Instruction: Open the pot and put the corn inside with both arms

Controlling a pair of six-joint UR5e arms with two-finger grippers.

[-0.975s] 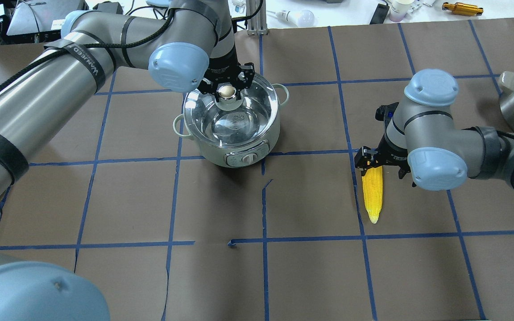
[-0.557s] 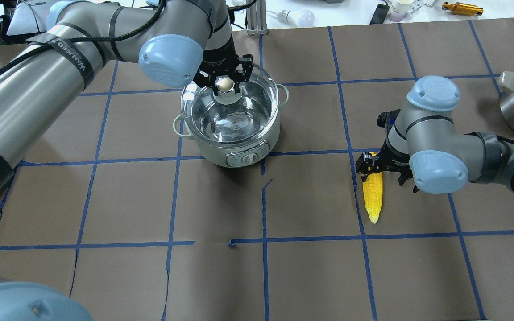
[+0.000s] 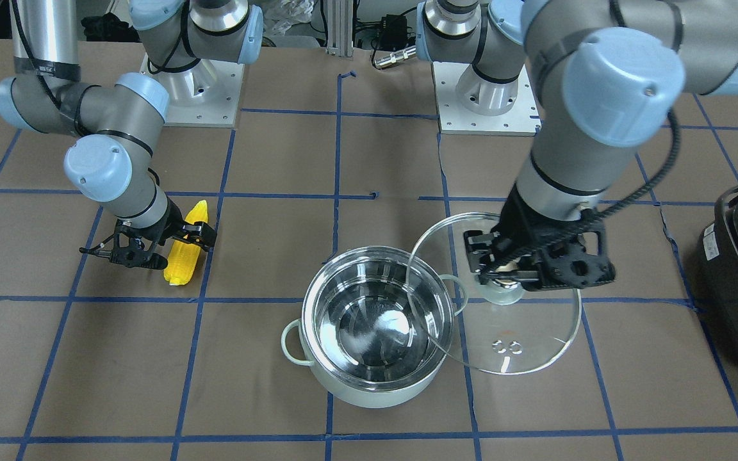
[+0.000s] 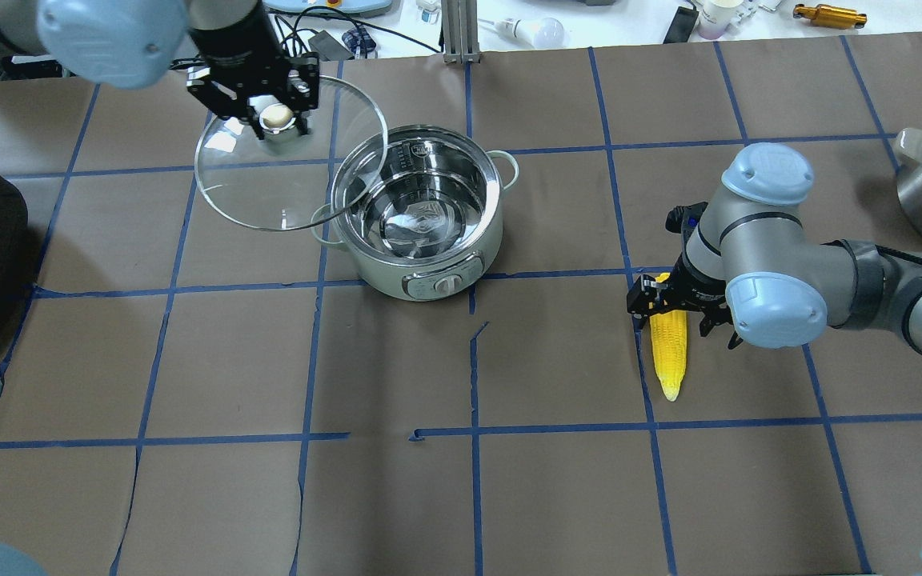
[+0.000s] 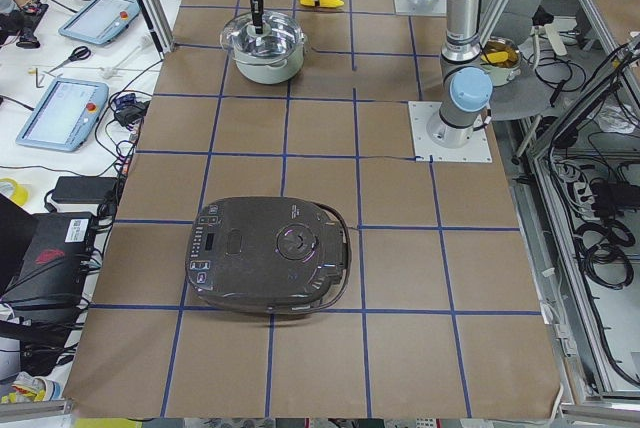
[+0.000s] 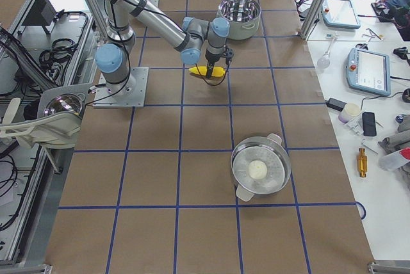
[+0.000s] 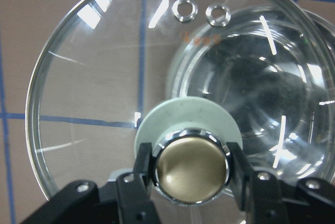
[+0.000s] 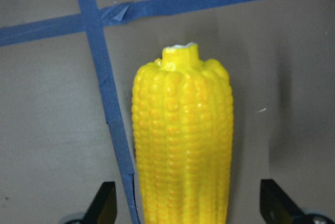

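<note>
Left gripper (image 7: pixel 191 169) clamped on the knob (image 4: pixel 275 115) of the lid (image 4: pixel 269 196). Lid held off the pot (image 4: pixel 429 268), toward robot's left, its edge overlapping the pot rim in overhead view. Pot uncovered.

Corn (image 4: pixel 669 356) flat on table (image 4: pixel 557 480), just beside a tape line (image 8: pixel 104 93). Right gripper (image 8: pixel 188 203): fingers apart, straddling corn near its thick end, gaps on both sides.

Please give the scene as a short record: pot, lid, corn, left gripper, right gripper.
pot: open, on the table, nothing visible inside
lid: off the pot, held up on the robot's left of it
corn: lying on the table
left gripper: shut on the lid's knob
right gripper: open, fingers either side of the corn's thick end
</note>
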